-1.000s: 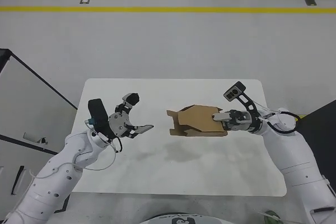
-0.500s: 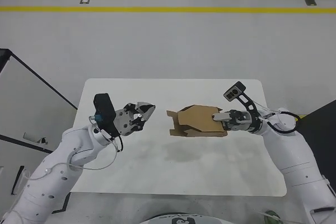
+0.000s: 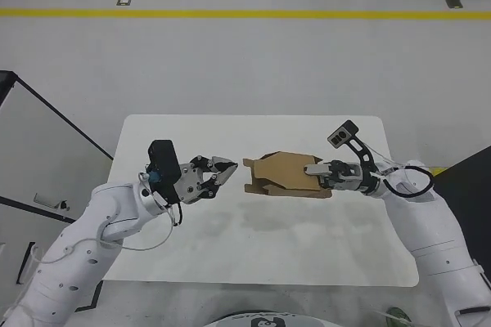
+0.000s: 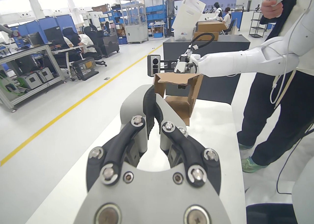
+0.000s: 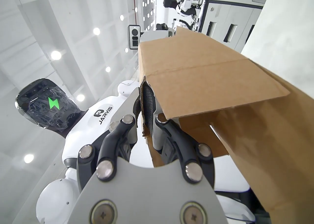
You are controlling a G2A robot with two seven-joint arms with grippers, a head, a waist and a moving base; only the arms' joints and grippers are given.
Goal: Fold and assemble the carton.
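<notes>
Carton [image 3: 282,173] stays in right claw [image 3: 310,170]; left claw [image 3: 225,167] has drawn nearer.

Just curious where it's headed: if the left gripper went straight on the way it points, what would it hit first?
Probably the carton, at its open flapped end: the left gripper points at it across a gap, though height is unclear.

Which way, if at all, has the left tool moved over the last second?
Yes. In the top view the left tool has moved away from the left edge of the table, toward the carton.
</notes>
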